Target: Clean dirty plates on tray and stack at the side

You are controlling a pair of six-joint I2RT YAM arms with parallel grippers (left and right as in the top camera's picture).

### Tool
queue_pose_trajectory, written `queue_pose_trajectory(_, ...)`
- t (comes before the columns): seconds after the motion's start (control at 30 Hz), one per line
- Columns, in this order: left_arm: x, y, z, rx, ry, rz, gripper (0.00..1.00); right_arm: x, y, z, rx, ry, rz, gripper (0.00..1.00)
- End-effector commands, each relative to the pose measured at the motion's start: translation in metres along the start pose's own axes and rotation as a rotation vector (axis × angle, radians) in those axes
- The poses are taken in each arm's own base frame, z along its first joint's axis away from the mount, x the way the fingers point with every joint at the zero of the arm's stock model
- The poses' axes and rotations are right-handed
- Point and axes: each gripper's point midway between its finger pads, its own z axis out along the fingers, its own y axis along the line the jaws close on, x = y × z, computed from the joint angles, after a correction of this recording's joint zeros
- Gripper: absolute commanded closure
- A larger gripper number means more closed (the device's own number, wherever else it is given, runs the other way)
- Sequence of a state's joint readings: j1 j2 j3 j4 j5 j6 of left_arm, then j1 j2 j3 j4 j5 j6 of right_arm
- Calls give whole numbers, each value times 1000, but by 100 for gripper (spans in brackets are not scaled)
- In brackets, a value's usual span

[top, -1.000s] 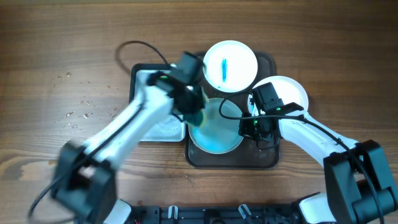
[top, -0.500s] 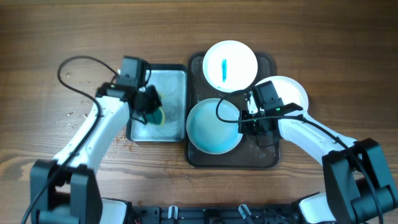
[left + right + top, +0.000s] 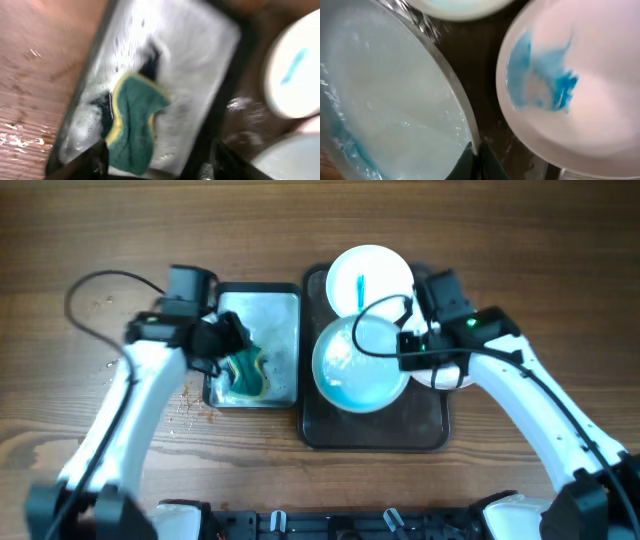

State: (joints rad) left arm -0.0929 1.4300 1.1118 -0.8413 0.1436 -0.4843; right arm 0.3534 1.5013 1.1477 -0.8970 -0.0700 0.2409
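Rim of the teal-washed plate (image 3: pixel 358 368) was pinched by the tightly closed right gripper (image 3: pixel 408 362) over the brown tray (image 3: pixel 375 438). A streaked plate (image 3: pixel 370 278) lay behind it and a smeared plate (image 3: pixel 560 85) just beside it. The left gripper (image 3: pixel 159 161) hung spread and empty above the green sponge (image 3: pixel 132 125) in the metal tray (image 3: pixel 280 315).

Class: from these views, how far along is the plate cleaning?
Done: the front plate looks wiped, bar a faint teal film; the sponge lies in the metal tray by the open left gripper. In hand: the right gripper grips its rim. Left: streaked plate, smeared plate, stacking.
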Motion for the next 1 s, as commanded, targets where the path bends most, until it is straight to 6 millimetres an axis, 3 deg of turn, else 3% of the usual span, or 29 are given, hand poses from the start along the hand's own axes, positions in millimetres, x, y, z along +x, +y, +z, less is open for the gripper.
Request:
queue_pose_trajectory(0.0,-30,-6,-62,126,-143,-50,30,-33,23,-28,-1,-125,-116,96)
queue_pose_trajectory(0.13,-41,4,-103,199,-246,-97,21,-59,60,-37,6,-237,-205,96)
queue_pose_trajectory(0.17,-42,5,-114,222,-271,-104,17,-65,71,-35,5,-263,-230,96)
queue_pose_trajectory(0.2,-42,5,-120,234,-286,-106,4,-69,83,-32,6,-289,-253,96)
queue_pose_trajectory(0.23,-41,4,-127,249,-304,-106,0,-73,95,-28,8,-315,-277,96)
queue_pose_trajectory(0.37,-38,2,-148,277,-361,-92,0,-86,126,-12,79,-417,-335,96)
queue_pose_trajectory(0.47,-33,2,-154,280,-369,-89,0,-97,142,-11,164,-519,-352,96)
queue_pose_trajectory(0.67,-31,3,-152,275,-358,-93,0,-104,165,-45,343,-710,-443,96)
queue_pose_trajectory(0.83,-31,3,-152,275,-358,-93,0,-93,192,-69,475,-788,-629,96)
queue_pose_trajectory(0.97,-31,3,-152,275,-358,-93,0,-83,197,-81,556,-818,-647,96)
